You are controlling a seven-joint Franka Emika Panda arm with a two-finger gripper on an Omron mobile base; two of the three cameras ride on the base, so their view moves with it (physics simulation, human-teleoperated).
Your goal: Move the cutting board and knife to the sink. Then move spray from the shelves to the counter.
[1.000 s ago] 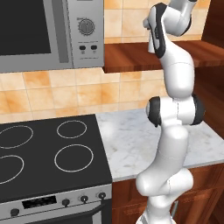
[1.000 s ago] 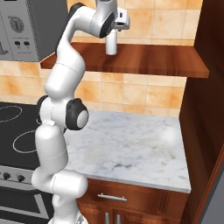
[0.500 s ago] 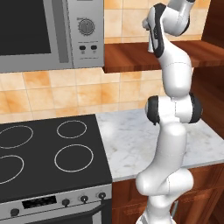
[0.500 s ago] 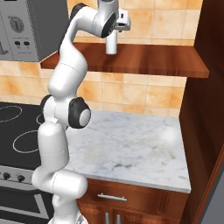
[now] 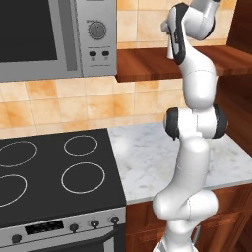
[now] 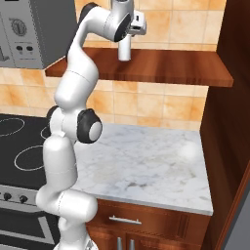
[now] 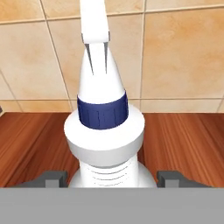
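Note:
The spray point(image 7: 105, 131), a white bottle with a dark blue collar and a pale nozzle, stands upright on the reddish-brown shelves point(image 7: 183, 135) against the tiled wall. My gripper point(image 7: 112, 177) reaches over it from above, one finger tip on each side of the bottle's body, close to it with a thin gap showing. From the right base view, the gripper point(image 6: 125, 43) sits on top of the spray point(image 6: 124, 51) at the shelves point(image 6: 161, 68). The marble counter point(image 6: 146, 161) lies below. The cutting board, knife and sink are out of view.
A black stovetop point(image 5: 54, 172) adjoins the counter point(image 5: 147, 157) on the left, with a microwave point(image 5: 54, 39) hanging above it. A dark wooden cabinet wall point(image 6: 229, 122) closes the counter's right end. The shelves point(image 5: 147, 61) run between the microwave and that wall.
The arm holds its place at the shelf with the hand over the spray; only a slight movement shows between the frames.

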